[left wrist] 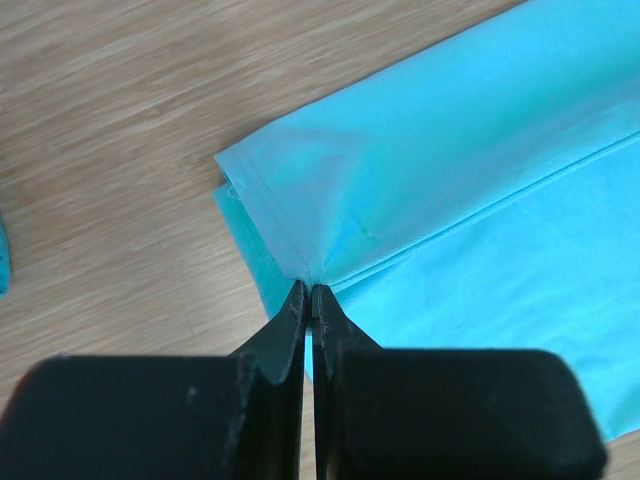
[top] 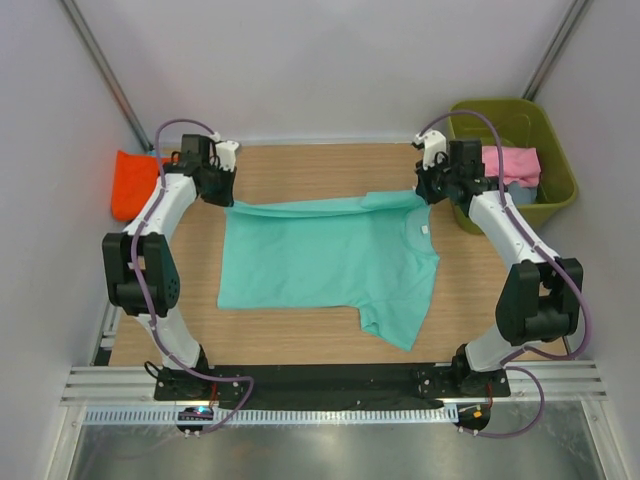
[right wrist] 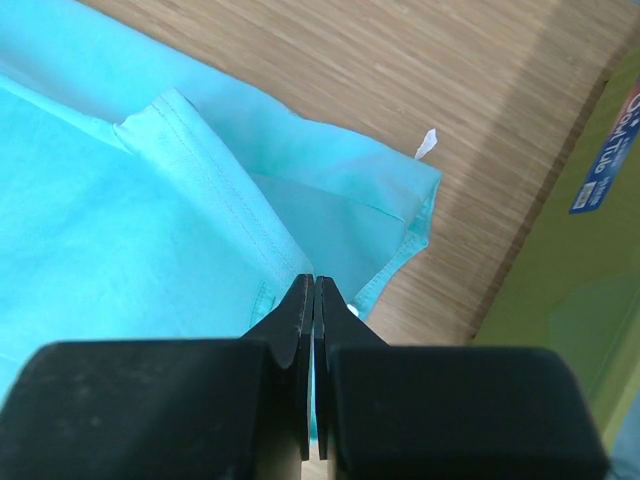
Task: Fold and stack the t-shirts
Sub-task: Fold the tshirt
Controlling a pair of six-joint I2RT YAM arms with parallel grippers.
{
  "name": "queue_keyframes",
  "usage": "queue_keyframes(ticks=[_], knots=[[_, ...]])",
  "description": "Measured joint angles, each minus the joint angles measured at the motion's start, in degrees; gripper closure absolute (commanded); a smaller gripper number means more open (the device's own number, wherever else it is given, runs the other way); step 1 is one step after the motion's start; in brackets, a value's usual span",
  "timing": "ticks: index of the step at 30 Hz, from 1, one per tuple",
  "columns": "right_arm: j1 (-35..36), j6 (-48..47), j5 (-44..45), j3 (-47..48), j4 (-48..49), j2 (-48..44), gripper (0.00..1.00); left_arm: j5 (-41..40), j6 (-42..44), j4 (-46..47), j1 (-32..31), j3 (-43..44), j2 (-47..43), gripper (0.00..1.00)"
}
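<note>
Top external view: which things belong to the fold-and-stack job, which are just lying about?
Job: teal cloth t-shirt spread flat, far edge pinched by left fingers and right fingers; bright orange cloth t-shirt; pink cloth t-shirt; pale blue cloth t-shirt under it.
Lying about: olive-green plastic bin holding those two; wooden table.

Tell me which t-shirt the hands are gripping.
The teal one, spread on the table; the orange lies folded at the left edge, the pink in the bin.

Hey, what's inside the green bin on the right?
A pink t-shirt lies on a pale blue one in the green bin; the bin's bottom beneath them is covered.
</note>
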Motion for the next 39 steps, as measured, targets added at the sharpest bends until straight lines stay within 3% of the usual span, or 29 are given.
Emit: queue_keyframes(ticks=[10,12,13,14,15,17,20,22,26,31,39], knots=[[1.6,0.9,-1.4,-7.1,-0.5,-0.7,0.99,0.4,0.0,-2.5,0.0,-0.7,0.2,1.0],[2.1,0.9,-1.8,-8.7,-1.1,-1.5,0.89,0.5,-0.1,-3.0,0.0,-1.3,0.3,0.96],[2.3,0.8,-2.2,-9.3,-2.0,-2.1,0.72,0.6,-0.1,-3.3,0.0,-1.4,0.4,0.76],[2.4,0.9,-2.2,-9.4,-2.2,-2.3,0.72,0.7,-0.2,-3.7,0.0,-1.6,0.7,0.68],[2.5,0.7,-2.5,-9.4,-2.8,-2.6,0.56,0.7,-0.5,-4.2,0.0,-1.6,0.9,0.61],[2.5,1.1,-2.9,-9.1,-3.8,-3.1,0.47,0.3,-1.7,-5.6,0.0,-1.7,1.0,0.49],[2.5,1.1,-3.5,-7.1,-6.6,-3.2,0.45,-0.6,-3.8,-6.3,0.0,-2.7,-0.3,0.3],[2.5,1.1,-3.7,-5.2,-7.7,-3.3,0.45,-1.1,-5.0,-6.7,0.0,-2.9,-1.7,0.28],[2.5,1.3,-4.1,-2.2,-8.2,-3.3,0.46,-0.7,-5.7,-8.3,0.0,2.0,-2.3,0.33],[2.5,2.7,-6.0,2.4,-7.5,2.4,0.5,6.6,-7.7,-10.2,-0.2,14.0,6.3,0.42],[2.5,4.2,-7.8,8.7,-8.1,21.2,0.57,8.8,-8.3,-14.1,-4.0,9.8,15.7,0.43]])
